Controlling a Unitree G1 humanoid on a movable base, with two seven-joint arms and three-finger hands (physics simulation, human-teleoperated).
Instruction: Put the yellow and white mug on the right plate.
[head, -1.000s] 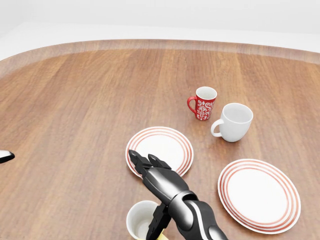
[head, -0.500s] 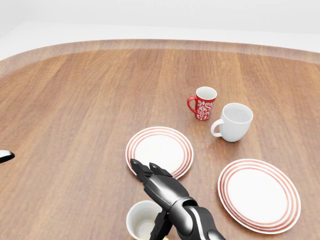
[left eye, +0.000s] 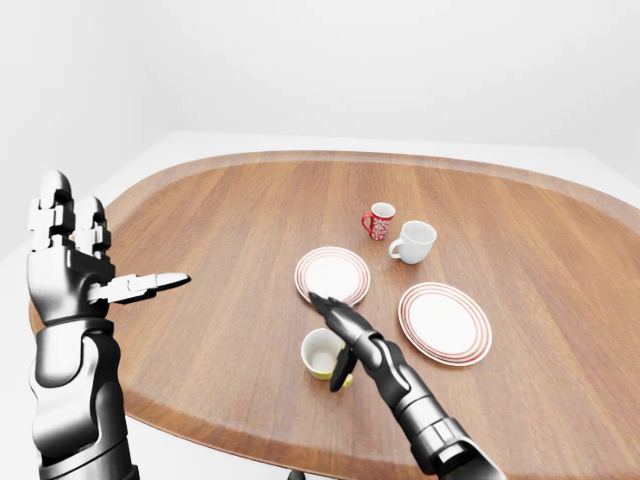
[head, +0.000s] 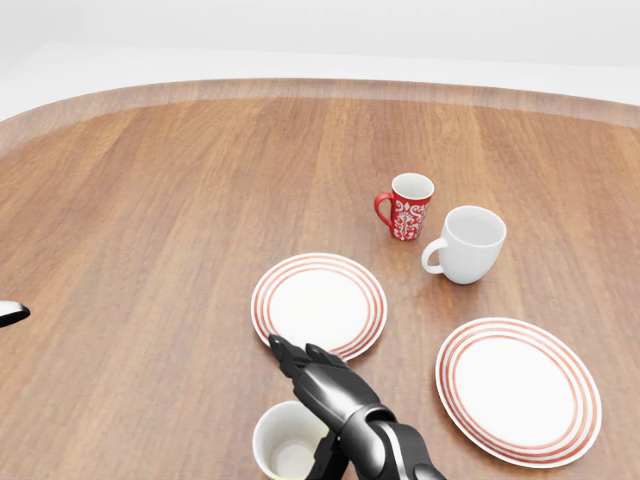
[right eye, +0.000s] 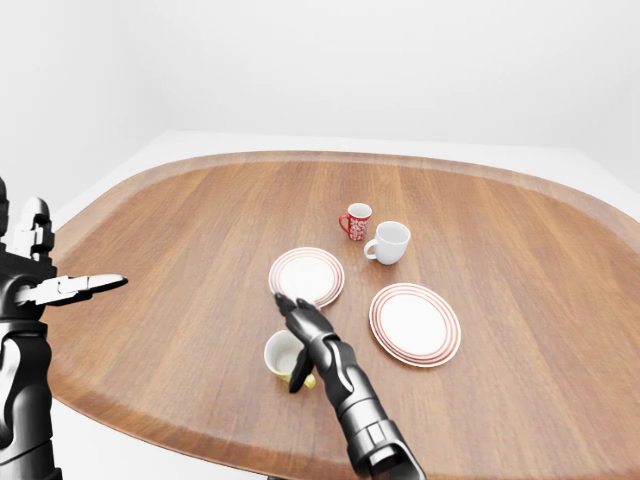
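Observation:
The yellow and white mug (head: 284, 442) stands upright on the wooden table at the bottom of the head view, below the left plate. My right hand (head: 312, 395) is open. Its fingers stretch over the mug's right rim toward the left plate, and its thumb hangs down by the mug's right side (left eye: 323, 353). The fingers do not close round the mug. The right plate (head: 518, 390), white with red rings, lies bare to the right of the hand. My left hand (left eye: 100, 280) is raised and open at the far left, away from the table's things.
The left plate (head: 318, 305), also red-ringed, lies just above my right hand. A red patterned mug (head: 408, 207) and a plain white mug (head: 468, 244) stand above the right plate. The oval wooden table (left eye: 220, 230) has a raised rim.
My right hand has drawn back toward the bottom of the head view, closer over the mug, its fingertips still at the left plate's edge. The mug and the other things have not moved.

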